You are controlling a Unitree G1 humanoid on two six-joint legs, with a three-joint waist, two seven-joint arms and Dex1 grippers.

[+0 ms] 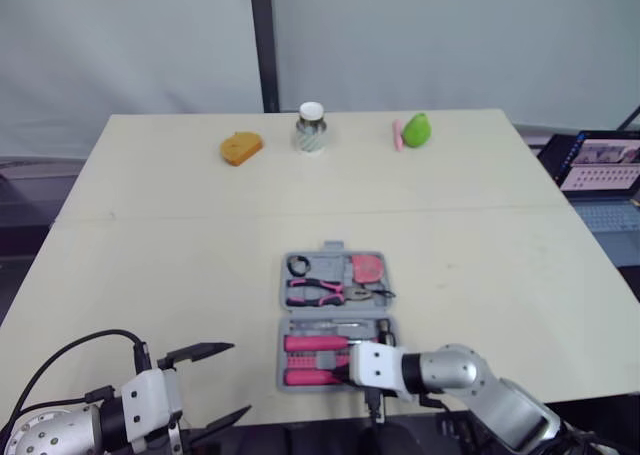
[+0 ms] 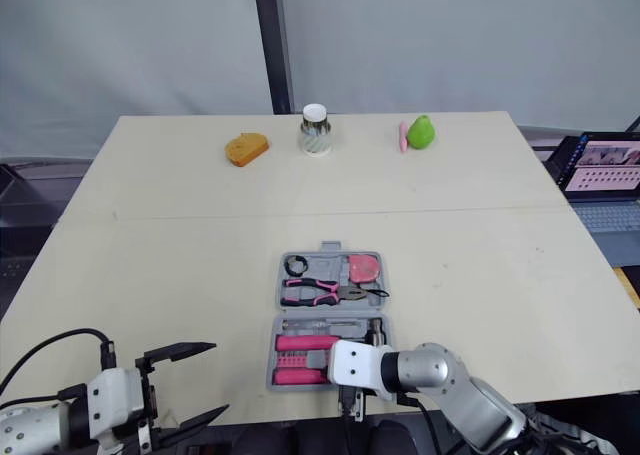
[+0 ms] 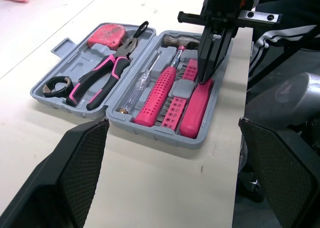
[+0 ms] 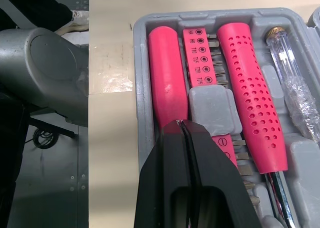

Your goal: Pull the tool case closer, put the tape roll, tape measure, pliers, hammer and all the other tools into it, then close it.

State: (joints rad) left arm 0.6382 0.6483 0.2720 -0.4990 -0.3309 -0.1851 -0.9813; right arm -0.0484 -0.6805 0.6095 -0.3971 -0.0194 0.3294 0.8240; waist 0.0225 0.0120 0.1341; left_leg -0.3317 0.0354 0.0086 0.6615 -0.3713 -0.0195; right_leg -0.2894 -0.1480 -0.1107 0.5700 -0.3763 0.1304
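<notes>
Now, the tool case [image 3: 80, 62] lies open, low in the middle of the head view and close to the near edge of the table [image 1: 150, 275]. It looks fully loaded: tape roll [image 3: 56, 86], pliers [image 3: 102, 77] and tape measure [image 3: 106, 36] in the far half, with hammer [image 3: 160, 92], a clear screwdriver [image 3: 137, 87] and a smooth pink handle [image 3: 197, 107] in the near half. So I judge closing to be your step. Your right gripper [image 4: 181, 125] has its fingers pressed together on nothing, tips down over that smooth handle; lift it straight up first, so it drags nothing from its recess. Your left gripper [image 1: 240, 379] hangs spread wide and empty at the lower left of the head view, off the case. Take the far rim by the carry tab [image 1: 333, 245] and fold that half toward you while the other gripper pins the near half. Check the pliers: their nose reaches the rim, and I cannot tell whether they are seated. The right arm covers the case's near right corner, no latch can be made out, and the orange lump [image 1: 241, 148], jar [image 1: 311, 128] and green object [image 1: 416, 129] at the top of the frame are hard to identify, though none looks like a tool.
</notes>
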